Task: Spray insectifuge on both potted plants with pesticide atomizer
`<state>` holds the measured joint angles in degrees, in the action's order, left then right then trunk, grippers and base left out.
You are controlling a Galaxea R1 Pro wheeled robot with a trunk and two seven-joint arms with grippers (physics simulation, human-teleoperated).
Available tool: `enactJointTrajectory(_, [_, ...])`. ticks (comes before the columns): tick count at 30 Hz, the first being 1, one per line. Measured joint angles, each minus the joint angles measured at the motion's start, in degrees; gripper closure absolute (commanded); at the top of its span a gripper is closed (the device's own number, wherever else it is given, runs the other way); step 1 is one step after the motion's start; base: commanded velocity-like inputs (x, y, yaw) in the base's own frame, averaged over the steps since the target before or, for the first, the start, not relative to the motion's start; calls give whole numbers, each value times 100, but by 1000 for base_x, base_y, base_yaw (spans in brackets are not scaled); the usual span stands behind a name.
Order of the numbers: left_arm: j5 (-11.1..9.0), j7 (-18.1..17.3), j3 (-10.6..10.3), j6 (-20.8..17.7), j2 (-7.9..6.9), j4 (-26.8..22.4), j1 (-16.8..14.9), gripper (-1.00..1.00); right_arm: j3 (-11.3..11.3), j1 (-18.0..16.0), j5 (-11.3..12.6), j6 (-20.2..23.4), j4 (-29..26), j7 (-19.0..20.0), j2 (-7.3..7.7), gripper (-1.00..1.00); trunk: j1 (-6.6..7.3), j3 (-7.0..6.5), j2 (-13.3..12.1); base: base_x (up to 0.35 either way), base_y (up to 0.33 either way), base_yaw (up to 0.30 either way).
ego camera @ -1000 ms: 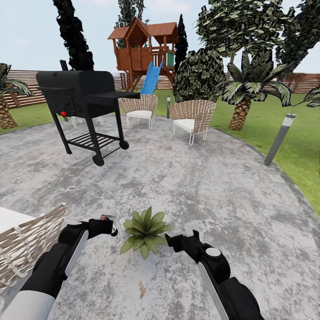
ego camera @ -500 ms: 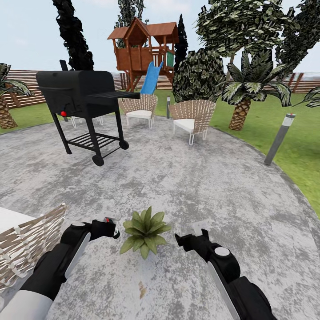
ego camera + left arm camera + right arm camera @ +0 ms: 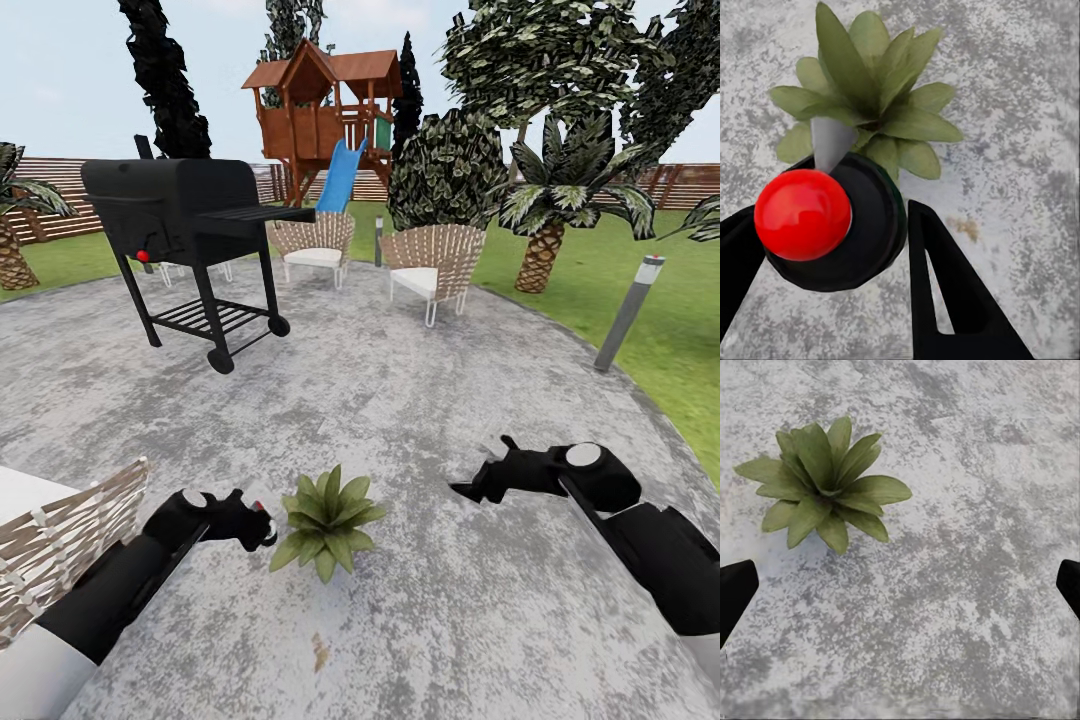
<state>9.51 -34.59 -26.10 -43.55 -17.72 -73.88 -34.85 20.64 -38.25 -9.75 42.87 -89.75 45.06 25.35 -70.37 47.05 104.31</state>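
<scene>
Atomizer [image 3: 832,225] sits clamped in left claw [image 3: 250,522] beside potted plant [image 3: 325,518]; right claw [image 3: 478,482] gapes empty.

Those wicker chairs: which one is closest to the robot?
The wicker chair at the lower left edge of the head view, right beside the left arm. The other two chairs stand far across the grey paving, beyond the black grill.
</scene>
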Motion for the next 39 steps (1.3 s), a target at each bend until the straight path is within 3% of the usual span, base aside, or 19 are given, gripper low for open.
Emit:
enactJointTrajectory(2, [206,-411,-37,146,-13,-41,-12,100,-2,-143,-389,19,-11,850,42,-100,0,0,0,0,0,0])
enactJointTrajectory(3, [266,-543,-43,207,-18,-49,-15,100,-1,-197,-483,18,-14,1093,52,-100,0,0,0,0,0,0])
enactJointTrajectory(8, [402,-1015,-62,435,-27,-74,-22,100,3,-413,-733,19,-26,1795,83,-100,0,0,0,0,0,0])
enactJointTrajectory(19, [473,-1697,-70,890,-26,-90,-25,100,72,-603,-1093,19,-52,2121,18,-100,0,0,0,0,0,0])
enactJointTrajectory(20, [475,-1750,-69,922,-21,-90,-25,100,78,-609,-1122,19,-50,2125,-12,-100,0,0,0,0,0,0])
enactJointTrajectory(21, [471,-1879,-73,996,9,-89,-25,100,126,-622,-1197,23,-44,2137,-153,-100,0,0,0,0,0,0])
enactJointTrajectory(27, [486,-2218,-81,1060,84,-90,-27,100,430,-631,-1500,39,-43,2143,-358,-100,0,0,0,0,0,0])
enactJointTrajectory(28, [488,-2270,-82,1067,97,-90,-28,100,459,-632,-1543,42,-43,2143,-391,100,0,0,0,0,0,0])
enactJointTrajectory(33, [491,-2440,-83,1101,223,-91,-45,100,559,-633,-1679,54,-47,2145,-558,100,0,0,0,0,0,0])
enactJointTrajectory(39, [519,-2478,-84,1105,604,-83,-71,100,641,-633,-1711,56,-51,2145,-644,100,0,0,0,0,0,0])
